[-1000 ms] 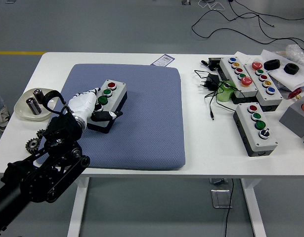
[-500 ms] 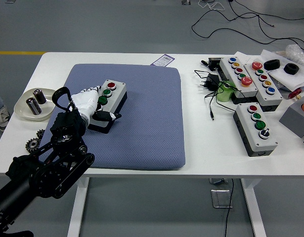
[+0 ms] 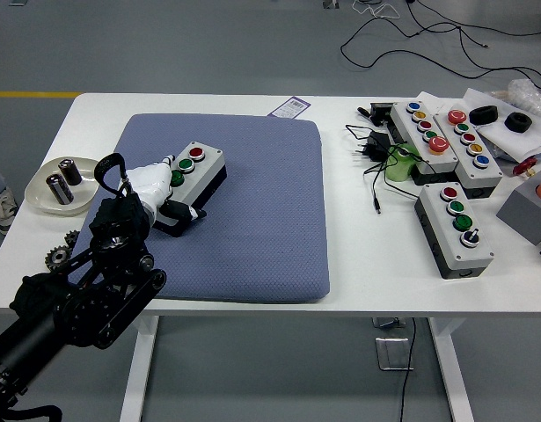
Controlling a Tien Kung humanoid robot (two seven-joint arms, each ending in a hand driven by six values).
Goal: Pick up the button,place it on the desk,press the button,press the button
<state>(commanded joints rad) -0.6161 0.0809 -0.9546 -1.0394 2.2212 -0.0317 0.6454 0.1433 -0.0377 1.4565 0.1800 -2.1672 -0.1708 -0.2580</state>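
Observation:
A grey button box [image 3: 200, 169] with a red button [image 3: 196, 152] and two green buttons lies on the blue pad [image 3: 252, 202], left of its middle. My left hand [image 3: 156, 189], white with a black arm, lies over the box's near left end and hides the nearest button. Its fingers curl over the top and left side, and the thumb [image 3: 186, 212] presses on the box's front side. The box rests on the pad. My right arm is out of view.
A white dish [image 3: 43, 200] with two metal cylinders stands left of the pad, with small gears [image 3: 59, 258] near the table's front edge. At the right are three more button boxes [image 3: 455, 230] [image 3: 426, 138] [image 3: 471, 145], a green object, cables and a plug adapter [image 3: 376, 148].
My left hand has drawn slightly left and back toward me on the box's near end. The box has shifted a little to the left with it.

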